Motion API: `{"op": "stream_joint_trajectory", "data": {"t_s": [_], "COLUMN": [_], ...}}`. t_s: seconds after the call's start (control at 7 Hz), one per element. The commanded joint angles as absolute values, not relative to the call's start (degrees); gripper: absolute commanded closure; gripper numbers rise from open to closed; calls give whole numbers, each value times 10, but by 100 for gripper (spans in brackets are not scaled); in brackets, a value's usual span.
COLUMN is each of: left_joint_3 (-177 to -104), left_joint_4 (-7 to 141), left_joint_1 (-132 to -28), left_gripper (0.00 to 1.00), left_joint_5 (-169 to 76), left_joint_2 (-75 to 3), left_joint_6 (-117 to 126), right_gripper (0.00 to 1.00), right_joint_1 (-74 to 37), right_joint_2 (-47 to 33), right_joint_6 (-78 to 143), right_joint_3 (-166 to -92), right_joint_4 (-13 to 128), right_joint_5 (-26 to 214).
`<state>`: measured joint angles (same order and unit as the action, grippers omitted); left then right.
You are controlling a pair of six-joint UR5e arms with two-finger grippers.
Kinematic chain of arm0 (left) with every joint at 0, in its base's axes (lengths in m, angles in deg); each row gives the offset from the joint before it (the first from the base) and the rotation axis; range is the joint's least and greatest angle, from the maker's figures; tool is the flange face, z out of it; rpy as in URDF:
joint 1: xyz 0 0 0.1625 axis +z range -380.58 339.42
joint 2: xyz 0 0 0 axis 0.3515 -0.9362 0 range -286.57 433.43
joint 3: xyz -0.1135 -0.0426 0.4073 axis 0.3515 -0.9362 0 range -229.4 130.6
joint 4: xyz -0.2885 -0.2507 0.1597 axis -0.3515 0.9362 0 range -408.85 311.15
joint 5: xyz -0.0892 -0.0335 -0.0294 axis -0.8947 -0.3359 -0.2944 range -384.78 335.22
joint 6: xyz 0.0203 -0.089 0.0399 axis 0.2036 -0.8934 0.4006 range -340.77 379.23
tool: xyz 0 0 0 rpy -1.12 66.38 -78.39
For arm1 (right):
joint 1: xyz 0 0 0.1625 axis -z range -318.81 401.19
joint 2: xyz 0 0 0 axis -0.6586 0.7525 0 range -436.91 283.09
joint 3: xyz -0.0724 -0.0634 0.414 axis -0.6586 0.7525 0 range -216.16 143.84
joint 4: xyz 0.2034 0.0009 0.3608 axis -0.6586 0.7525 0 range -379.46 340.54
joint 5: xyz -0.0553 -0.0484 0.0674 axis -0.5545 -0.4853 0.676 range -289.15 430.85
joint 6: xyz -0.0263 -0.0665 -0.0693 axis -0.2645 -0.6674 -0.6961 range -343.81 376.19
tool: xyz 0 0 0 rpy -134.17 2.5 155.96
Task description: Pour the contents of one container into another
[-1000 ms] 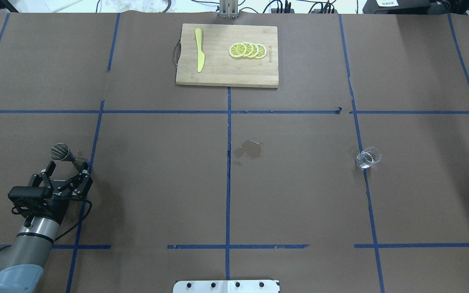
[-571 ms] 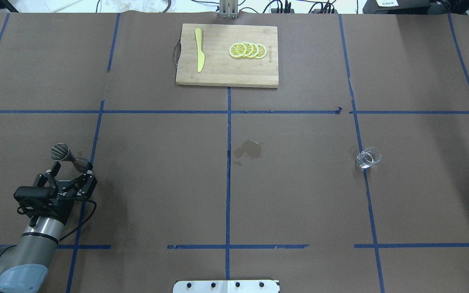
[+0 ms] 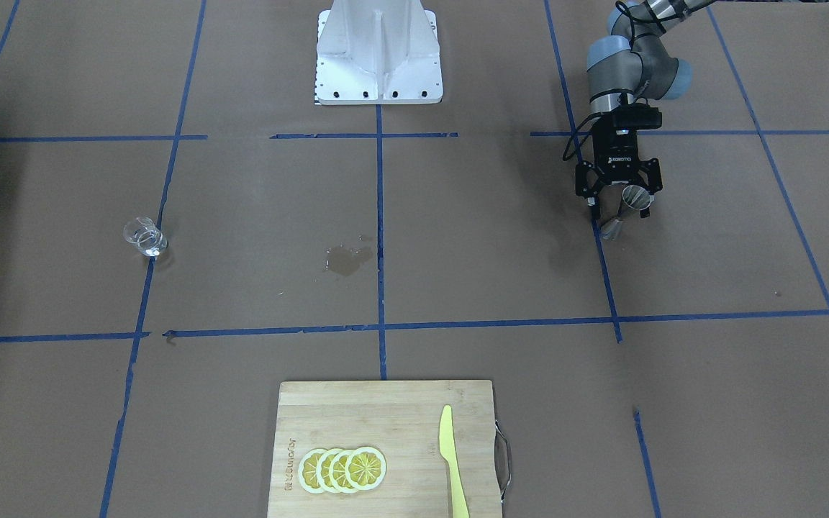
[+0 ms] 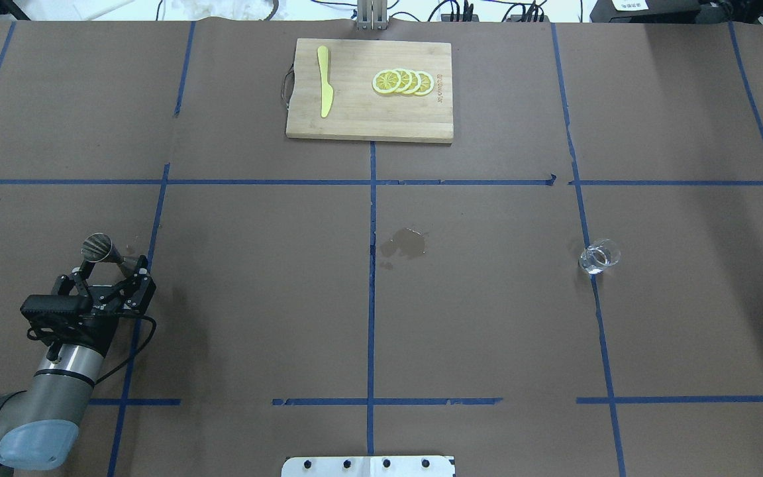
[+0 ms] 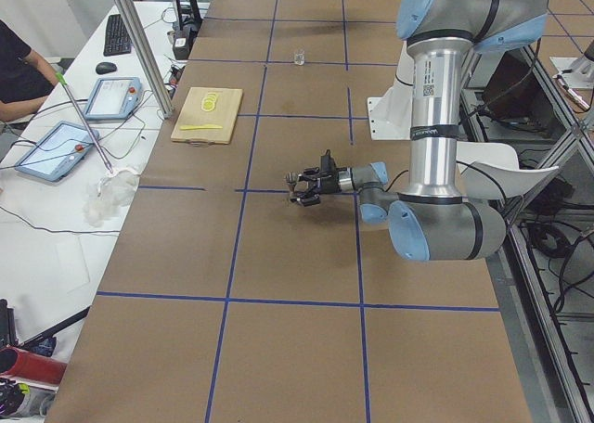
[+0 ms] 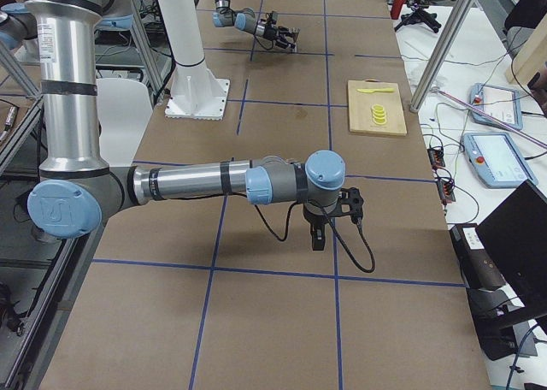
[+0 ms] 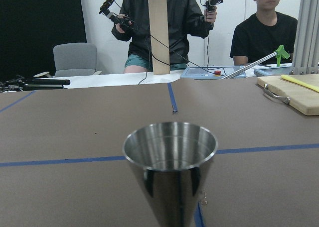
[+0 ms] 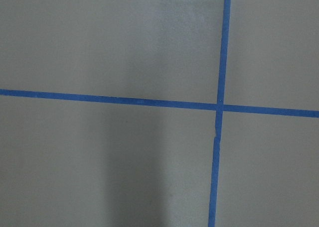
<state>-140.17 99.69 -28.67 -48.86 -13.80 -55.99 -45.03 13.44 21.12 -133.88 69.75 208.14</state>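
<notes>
Both fingers of the left gripper (image 4: 111,269) gape either side of the jigger (image 4: 98,247), gripping nothing; I'd square on its waist before closing.

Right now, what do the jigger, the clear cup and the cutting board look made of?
The jigger looks like polished metal, likely steel: mirror-like walls with reflections. The cup is probably glass, possibly clear plastic: see-through, with bright rim glints. The cutting board looks like light wood or bamboo, matte, with visible grain strips.
</notes>
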Motion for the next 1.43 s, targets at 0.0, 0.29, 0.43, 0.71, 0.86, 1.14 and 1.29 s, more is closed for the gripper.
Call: {"op": "stream_joint_trajectory", "data": {"t_s": [0.0,0.29,0.43,0.71,0.86,1.14,1.29], "left_joint_3": [-1398,-1397,-1394,-1378,-1378,-1382,-1382], "left_joint_4": [998,998,1003,1023,1027,1029,1068], "left_joint_1": [-294,-305,-309,-314,-314,-314,-316], "left_gripper": [7,7,8,11,17,48,72], "left_joint_5": [-494,-509,-510,-516,-519,-525,-536], "left_joint_2": [-139,-153,-153,-153,-153,-155,-158], "left_joint_6": [-560,-560,-560,-559,-559,-539,-483], "right_gripper": [0,0,0,0,0,0,0], "right_joint_1": [-450,-450,-450,-450,-450,-450,-450], "right_joint_2": [134,134,134,134,134,134,134], "right_joint_6": [211,211,211,211,211,211,211], "right_joint_3": [-1339,-1342,-1342,-1343,-1343,-1343,-1343], "right_joint_4": [697,697,697,697,697,697,697], "right_joint_5": [2081,2081,2081,2081,2081,2081,2081]}}
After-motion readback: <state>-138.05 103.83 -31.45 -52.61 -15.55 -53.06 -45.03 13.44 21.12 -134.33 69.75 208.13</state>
